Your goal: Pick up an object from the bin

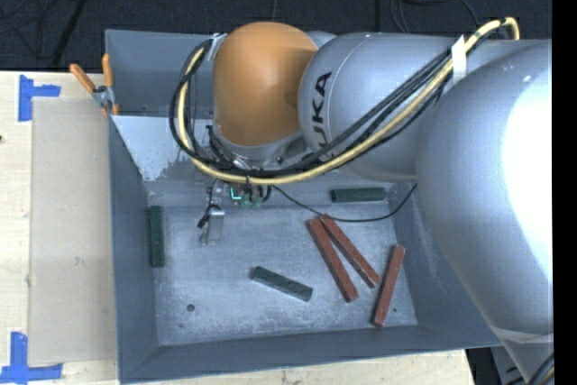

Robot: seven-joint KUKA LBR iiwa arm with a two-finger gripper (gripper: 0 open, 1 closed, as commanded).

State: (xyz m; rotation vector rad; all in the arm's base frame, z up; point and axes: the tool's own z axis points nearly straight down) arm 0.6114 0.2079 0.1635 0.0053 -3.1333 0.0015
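From my station I see the arm [388, 104] reaching in from three o'clock, its orange cover [257, 81] hanging over the far half of the bin [225, 316] with cables [187, 108] looped round it; the gripper [212, 225] pokes out beneath the cover at about ten o'clock on the bin floor, above bare grey metal; I cannot tell whether it is wide or narrow, and I see nothing in it. The thing nearest to it is the left green bar [156, 236], a dark slim stick lying lengthwise at nine o'clock, close to the left wall and apart from the gripper; the lower green bar [281, 283] lies slanted at six o'clock; the far green bar [358, 194] lies at two o'clock, just beside the arm; a pair of red-brown bars [335, 259] lies at three o'clock, meeting at their upper ends and spreading downward; a single red-brown bar [389, 285] lies near them at four o'clock.
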